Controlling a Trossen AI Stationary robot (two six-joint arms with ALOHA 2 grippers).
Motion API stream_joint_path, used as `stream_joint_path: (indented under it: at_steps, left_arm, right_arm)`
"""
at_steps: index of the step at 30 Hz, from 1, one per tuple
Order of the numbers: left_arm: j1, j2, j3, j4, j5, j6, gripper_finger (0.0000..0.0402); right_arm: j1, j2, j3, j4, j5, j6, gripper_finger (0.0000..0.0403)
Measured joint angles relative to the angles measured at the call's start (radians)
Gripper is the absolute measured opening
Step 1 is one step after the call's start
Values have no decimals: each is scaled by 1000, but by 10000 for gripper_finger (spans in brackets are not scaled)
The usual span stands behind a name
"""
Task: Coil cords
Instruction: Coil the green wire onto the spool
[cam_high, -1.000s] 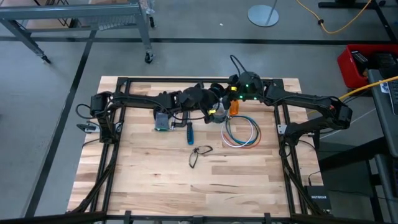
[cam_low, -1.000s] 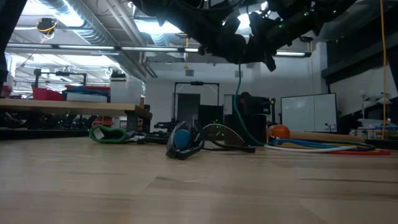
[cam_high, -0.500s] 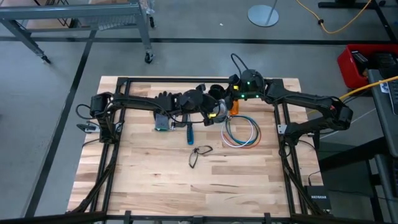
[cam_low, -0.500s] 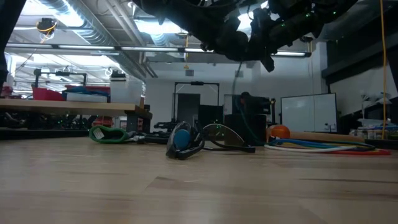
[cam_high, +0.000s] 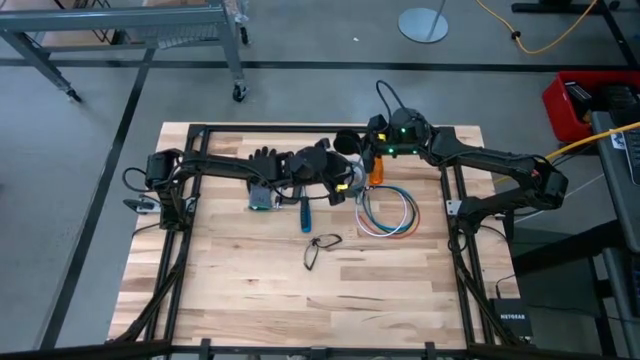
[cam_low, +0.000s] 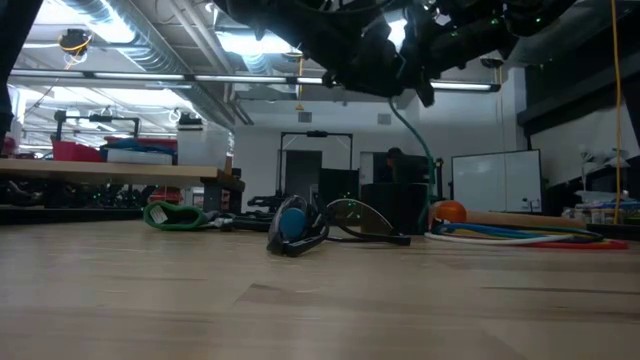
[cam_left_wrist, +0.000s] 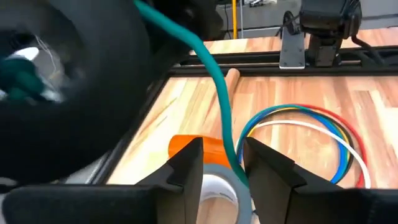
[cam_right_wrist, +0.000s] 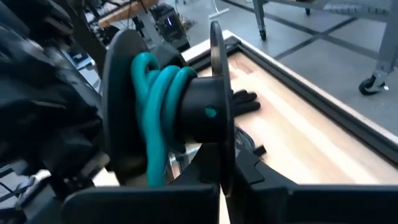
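1. Both arms reach toward the far middle of the wooden table (cam_high: 250, 290). In the high view the left gripper (cam_high: 347, 187) sits just left of the cords (cam_high: 388, 212); the right gripper (cam_high: 372, 152) is beyond it, near the far rail of the black frame (cam_high: 300, 128).
2. Right gripper: fingers closed on one flange of a black spool (cam_right_wrist: 205, 115). Several turns of teal cord (cam_right_wrist: 155, 106) are wound round the spool core, between its two flanges.
3. Left gripper: in the left wrist view its two dark fingers (cam_left_wrist: 186, 165) stand narrowly apart. The teal cord (cam_left_wrist: 217, 87) hangs from the spool and passes down between them. Whether the pads touch it I cannot tell.
4. Directly under the left gripper: a grey tape roll (cam_left_wrist: 214, 190), with an orange object (cam_left_wrist: 186, 144) just beside it.
5. Cords: a loose ring of white, blue, yellow and red wires lying flat on the table, right of centre, just right of the tape roll. No gripper touches them.
6. Low view: the teal cord (cam_low: 415, 135) runs down from the grippers overhead toward the tabletop.
7. Other items on the table: a blue-handled tool (cam_high: 306, 212), a pair of spectacles (cam_high: 320, 247), and a green-and-grey item (cam_high: 261, 196) under the left arm.
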Motion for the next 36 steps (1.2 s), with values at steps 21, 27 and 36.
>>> stream_joint_path:
  at_steps: [21, 27, 36]
  left_arm:
    - [-21, -2, -2, -54, 0, -40, 87]
    - [-21, -2, -2, -53, 0, -33, 51]
    - [-26, -2, -2, -50, 0, -45, 5]
  right_arm:
    - [-18, -108, -2, 22, -3, -36, 1]
    - [-18, -133, -2, 21, -3, -53, 1]
    - [-17, -134, -2, 21, 7, -59, 1]
